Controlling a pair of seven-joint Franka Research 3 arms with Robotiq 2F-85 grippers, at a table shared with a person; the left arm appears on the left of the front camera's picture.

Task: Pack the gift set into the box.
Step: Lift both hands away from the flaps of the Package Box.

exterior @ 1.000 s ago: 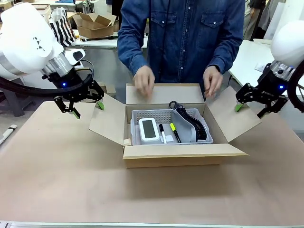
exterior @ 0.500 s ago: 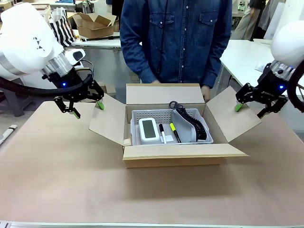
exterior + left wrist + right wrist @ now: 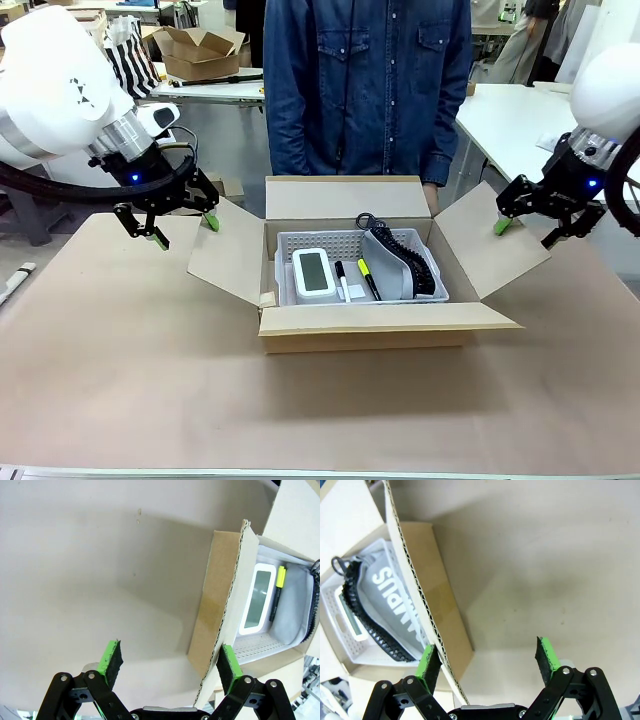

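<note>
brown corrugated cardboard makes up the box (image 3: 380, 335), which stands in the middle of the tan worktop (image 3: 120, 390) with all four flaps open: the far flap rises nearly upright, the near flap folds out toward the robot, and the side flaps splay outward. inside it sits the gift set, a white perforated basket (image 3: 285, 245) holding a white device with a grey screen (image 3: 314, 273), a black marker (image 3: 342, 281), a yellow highlighter (image 3: 368, 279) and a grey pouch with a black zip (image 3: 395, 268) lying side by side, the pouch leaning at the basket's right end. the left gripper (image 3: 185, 231) hovers above the worktop at the outer edge of the left flap (image 3: 228, 255), released, its green pads spread wide. in the left wrist view that gripper (image 3: 170, 662) looks down on the bare worktop, and the flap's corrugated edge runs close by one pad; whether they touch cannot be told. the right gripper (image 3: 525, 232) hangs at the outer edge of the right flap (image 3: 480, 245), likewise released with fingers wide apart. in the right wrist view this gripper (image 3: 487, 660) frames the flap's edge just beside one green pad, with the basket and pouch beyond it. a person in a blue denim shirt (image 3: 365, 80) stands at the far side, close behind the box.
</note>
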